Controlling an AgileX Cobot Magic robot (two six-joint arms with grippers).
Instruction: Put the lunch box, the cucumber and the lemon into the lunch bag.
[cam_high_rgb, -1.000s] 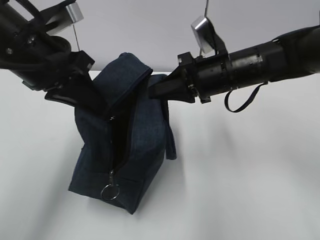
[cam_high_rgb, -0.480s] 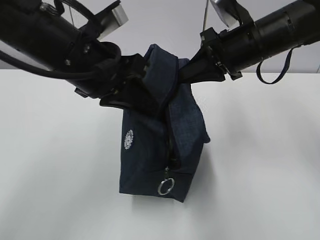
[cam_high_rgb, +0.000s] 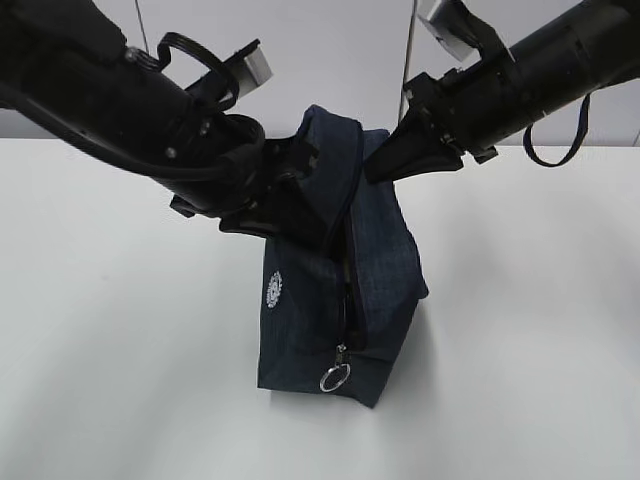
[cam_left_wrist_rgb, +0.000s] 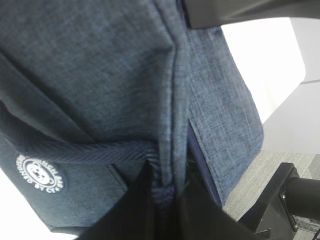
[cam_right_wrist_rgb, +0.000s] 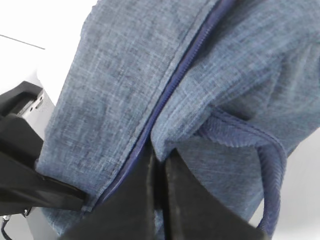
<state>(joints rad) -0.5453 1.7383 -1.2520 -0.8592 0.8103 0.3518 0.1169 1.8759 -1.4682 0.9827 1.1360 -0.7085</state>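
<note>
The dark navy lunch bag (cam_high_rgb: 345, 290) stands on end on the white table, with its zipper and metal ring pull (cam_high_rgb: 335, 378) facing the camera and its round white logo (cam_high_rgb: 274, 288) on the left side. My left gripper (cam_high_rgb: 300, 205) is shut on the fabric at the bag's upper left edge; the pinch shows in the left wrist view (cam_left_wrist_rgb: 167, 192). My right gripper (cam_high_rgb: 385, 160) is shut on the fabric at the bag's upper right edge, seen in the right wrist view (cam_right_wrist_rgb: 160, 165). The lunch box, cucumber and lemon are out of view.
The white table (cam_high_rgb: 530, 330) spreads around the bag. A loose dark strap (cam_high_rgb: 560, 140) hangs from the right arm. Grey wall panels stand behind.
Both arms have carried the bag to the right and turned it upright. The left arm has swung in over the bag's left side, and the logo has come into view.
</note>
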